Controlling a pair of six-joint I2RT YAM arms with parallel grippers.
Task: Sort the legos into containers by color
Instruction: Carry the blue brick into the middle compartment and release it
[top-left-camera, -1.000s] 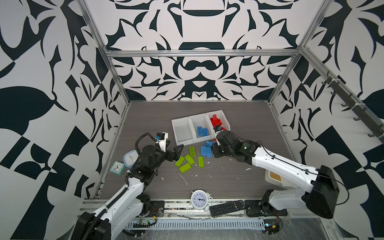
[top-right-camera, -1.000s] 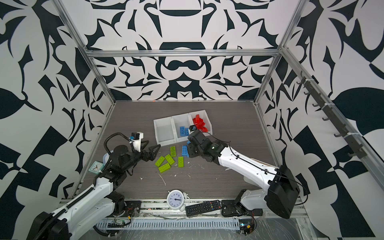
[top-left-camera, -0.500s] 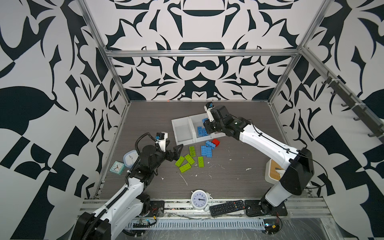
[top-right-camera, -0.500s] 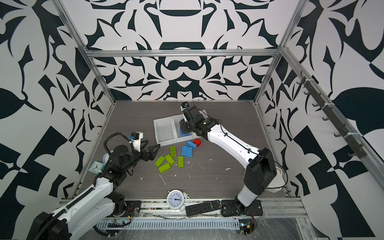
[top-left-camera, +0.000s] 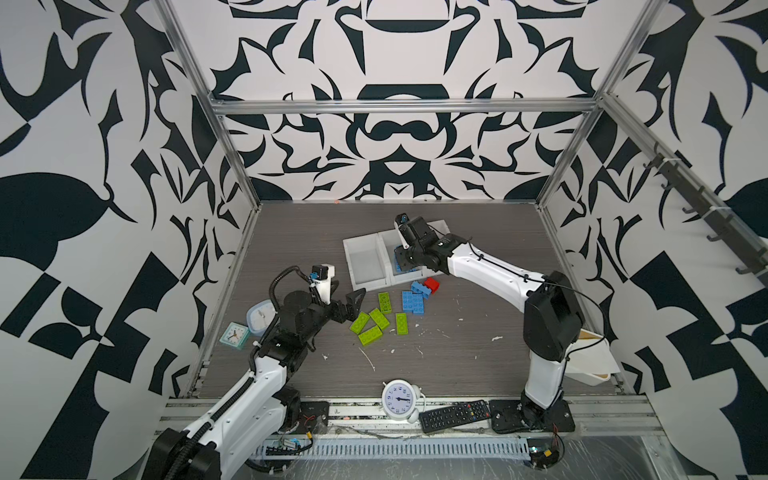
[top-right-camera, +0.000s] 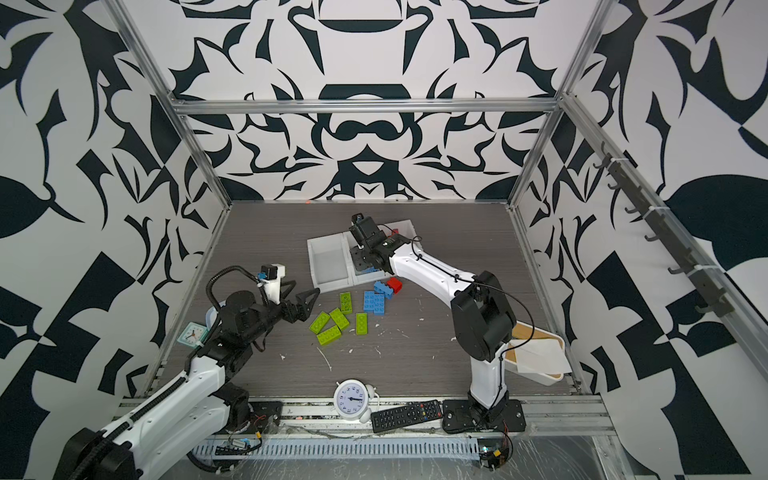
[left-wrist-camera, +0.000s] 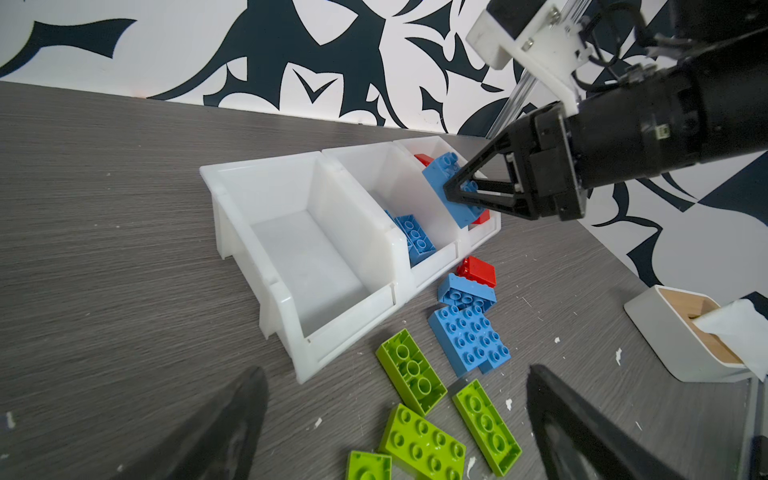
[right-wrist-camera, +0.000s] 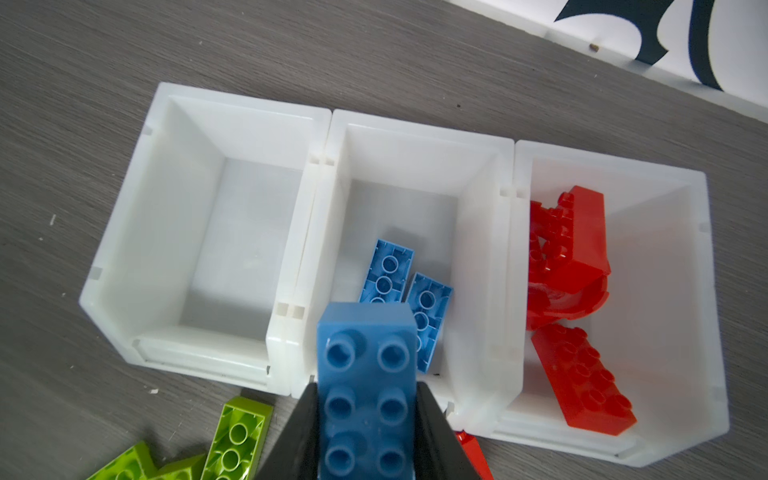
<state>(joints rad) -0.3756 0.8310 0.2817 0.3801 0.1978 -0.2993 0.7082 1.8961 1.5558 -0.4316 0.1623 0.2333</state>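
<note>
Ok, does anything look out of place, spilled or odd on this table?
Only the litter: small white scraps are scattered over the grey wood-grain tabletop, mostly near the lime green studded bricks. The white plastic bins look correctly sorted, blue bricks and red bricks apart.

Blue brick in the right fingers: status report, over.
Right gripper shut on blue brick, over middle bin. Left gripper open, empty, by green bricks. Two blue bricks already inside; drop path clear.
</note>
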